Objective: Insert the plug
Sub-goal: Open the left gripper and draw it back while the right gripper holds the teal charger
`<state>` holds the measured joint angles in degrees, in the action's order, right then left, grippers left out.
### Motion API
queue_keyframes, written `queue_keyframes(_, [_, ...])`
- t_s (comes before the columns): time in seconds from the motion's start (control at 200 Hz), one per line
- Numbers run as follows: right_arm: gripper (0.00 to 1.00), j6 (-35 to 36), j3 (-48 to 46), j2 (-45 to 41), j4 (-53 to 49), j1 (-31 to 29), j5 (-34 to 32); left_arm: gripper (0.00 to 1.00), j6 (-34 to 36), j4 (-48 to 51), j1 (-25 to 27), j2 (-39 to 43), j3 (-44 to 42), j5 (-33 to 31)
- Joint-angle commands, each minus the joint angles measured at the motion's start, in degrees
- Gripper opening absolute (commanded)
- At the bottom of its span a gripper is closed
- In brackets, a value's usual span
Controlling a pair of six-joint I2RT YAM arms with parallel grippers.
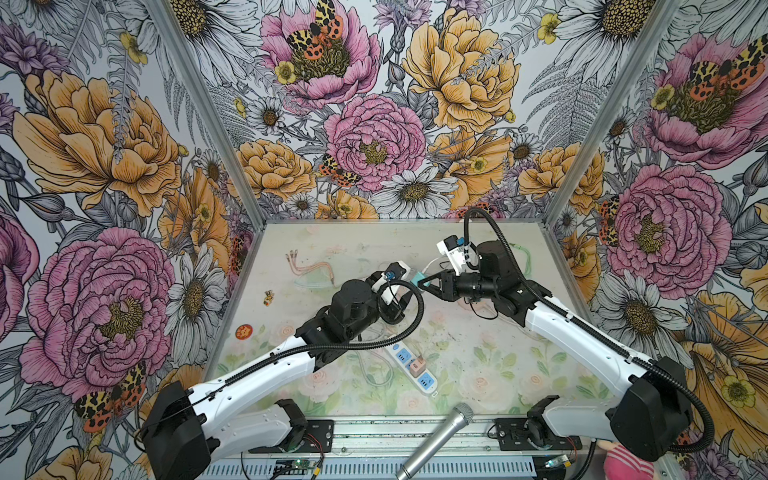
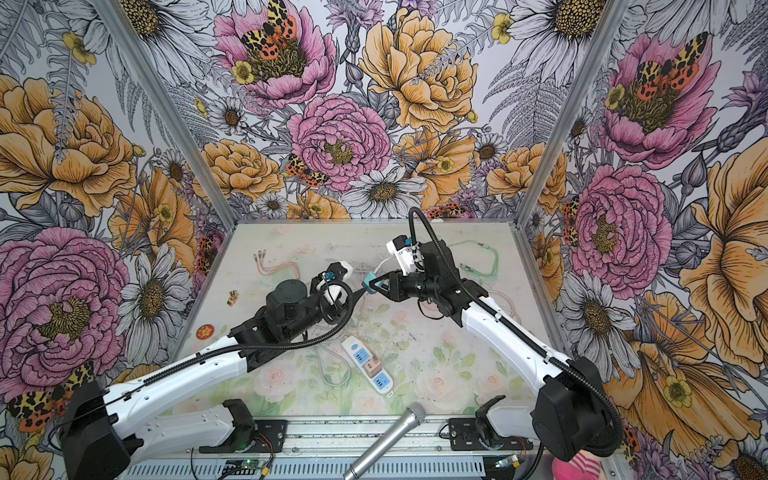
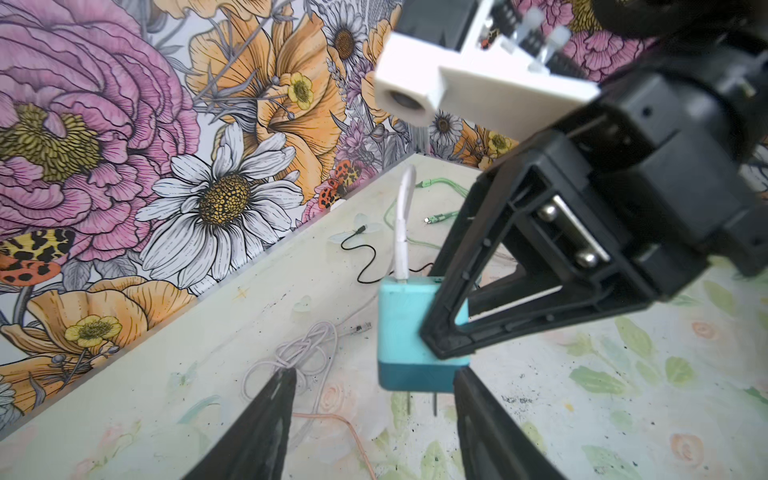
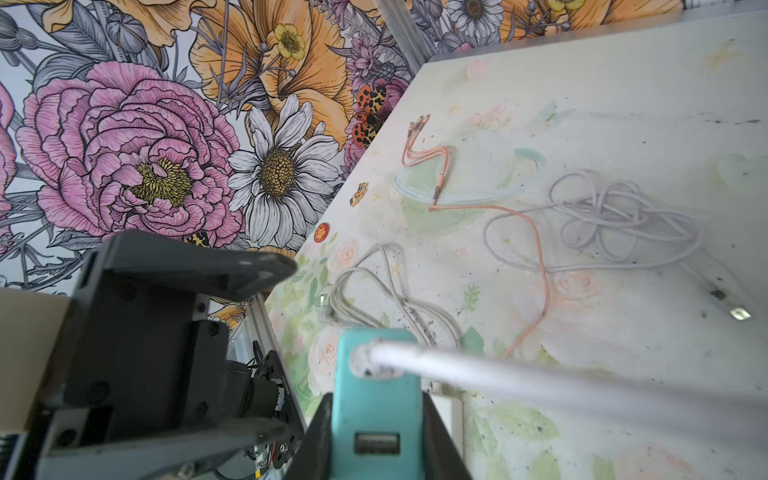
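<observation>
The plug (image 3: 409, 328) is a teal charger block with two metal prongs and a white cable coming out of its back. It hangs above the table near the middle back in both top views (image 1: 417, 277) (image 2: 368, 286). My right gripper (image 4: 376, 419) is shut on the plug (image 4: 376, 374), one finger on each side. My left gripper (image 3: 374, 376) is open, its fingers (image 3: 270, 415) standing on either side of the plug's prong end without touching it. A white power strip (image 1: 402, 353) (image 2: 353, 347) with blue sockets lies on the table nearer the front, a pink adapter (image 1: 415, 368) plugged into it.
Loose cables lie on the table: a pink one (image 1: 307, 266), a green one (image 2: 486, 257), and a tangled white one (image 4: 623, 216). A grey microphone (image 1: 440, 440) pokes in over the front rail. Two small stickers (image 1: 244, 331) sit at the left edge.
</observation>
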<state>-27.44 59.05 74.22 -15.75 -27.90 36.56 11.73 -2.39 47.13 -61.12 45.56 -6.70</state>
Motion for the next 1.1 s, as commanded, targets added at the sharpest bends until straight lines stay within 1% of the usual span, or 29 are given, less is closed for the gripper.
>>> queue_keyframes(0.0, [0.00,2.4,2.4,-3.5,-5.4,0.8,-1.5,0.64,-2.5,5.6,-2.4,2.7,1.9,-2.7])
queue_keyframes(0.095, [0.00,2.3,2.9,-4.8,-6.5,0.8,-1.3,0.64,-4.3,6.9,-6.3,1.0,1.7,-2.8])
queue_keyframes(0.14, [0.00,2.3,3.2,-5.3,-7.1,0.8,-1.4,0.64,-4.7,6.7,-8.6,-0.8,1.8,-1.8])
queue_keyframes(0.185, [0.00,2.5,3.3,-5.8,-7.8,0.8,-1.5,0.64,-5.4,6.4,-10.9,-3.5,2.5,-1.3])
queue_keyframes(0.26, [0.00,2.7,2.9,-6.6,-9.4,0.7,-1.2,0.62,-5.8,8.6,-13.9,-10.0,6.3,-1.1])
queue_keyframes(0.37, [0.00,3.6,1.1,-8.0,-11.5,0.2,-2.1,0.58,-4.5,14.3,-14.7,-21.4,15.0,-3.0])
queue_keyframes(0.5, [0.00,5.3,1.0,-8.9,-15.1,-0.2,-4.2,0.55,-1.3,18.3,-14.6,-34.5,24.8,-4.9])
queue_keyframes(0.6, [0.00,6.6,1.7,-9.6,-17.3,-0.3,-5.1,0.52,0.5,20.3,-14.8,-42.6,31.5,-4.1])
queue_keyframes(0.626, [0.00,7.0,1.8,-9.6,-17.7,-0.2,-5.5,0.52,0.7,21.0,-14.9,-45.9,33.0,-3.8])
queue_keyframes(0.671, [0.00,7.8,2.2,-9.6,-18.8,-0.1,-6.3,0.52,1.0,22.3,-15.1,-48.6,35.7,-2.7])
queue_keyframes(0.771, [0.00,9.3,3.0,-8.9,-20.8,0.1,-7.7,0.52,1.4,23.3,-15.5,-51.0,38.1,1.9])
queue_keyframes(0.871, [0.00,9.8,3.5,-7.5,-21.2,0.2,-7.7,0.54,0.8,24.5,-15.8,-51.6,38.8,4.3])
queue_keyframes(0.971, [0.00,10.3,4.1,-6.3,-21.2,0.2,-7.7,0.54,0.6,24.7,-16.2,-50.5,37.2,7.1])
queue_keyframes(1.031, [0.00,10.5,4.3,-5.7,-21.2,0.1,-7.7,0.55,1.4,24.6,-16.5,-49.3,35.7,9.9])
queue_keyframes(1.096, [0.00,10.7,4.3,-5.2,-21.2,0.2,-7.6,0.55,2.9,24.7,-16.6,-48.7,34.5,11.4])
